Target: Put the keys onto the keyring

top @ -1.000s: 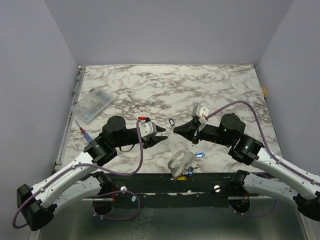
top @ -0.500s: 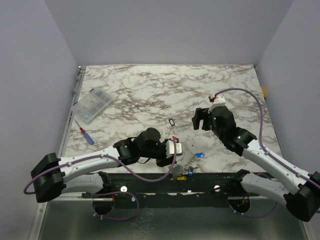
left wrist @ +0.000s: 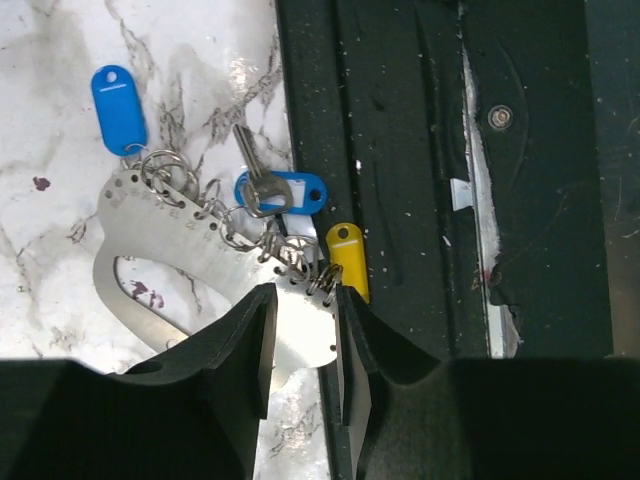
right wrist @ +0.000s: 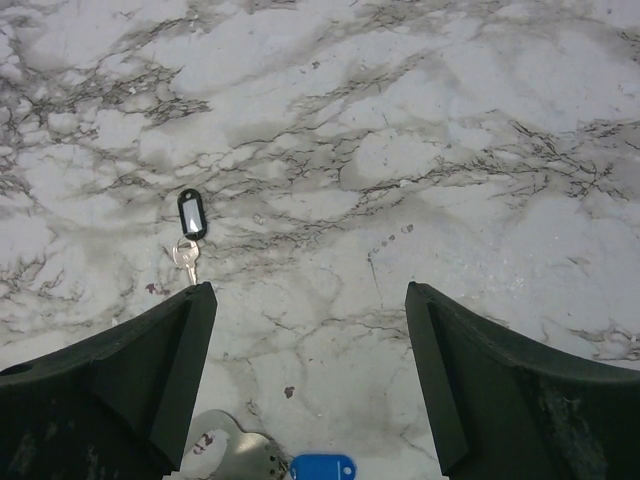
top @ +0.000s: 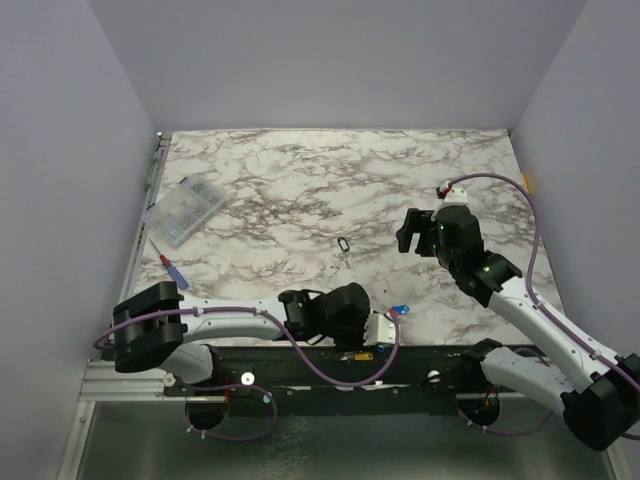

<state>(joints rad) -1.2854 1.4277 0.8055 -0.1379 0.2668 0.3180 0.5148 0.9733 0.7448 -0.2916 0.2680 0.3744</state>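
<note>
The left claw is part open and empty above the silvery ring plate (left wrist: 190, 255), while the wide-open right claw (right wrist: 310, 290) hangs to the right of the dark-tagged key (right wrist: 190, 215).

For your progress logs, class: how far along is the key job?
Done: two blue tags and a yellow tag hang on the silver keyring plate. In hand: nothing; left gripper part open above that plate. To do: black-tagged key lies loose; right gripper open, empty.
</note>
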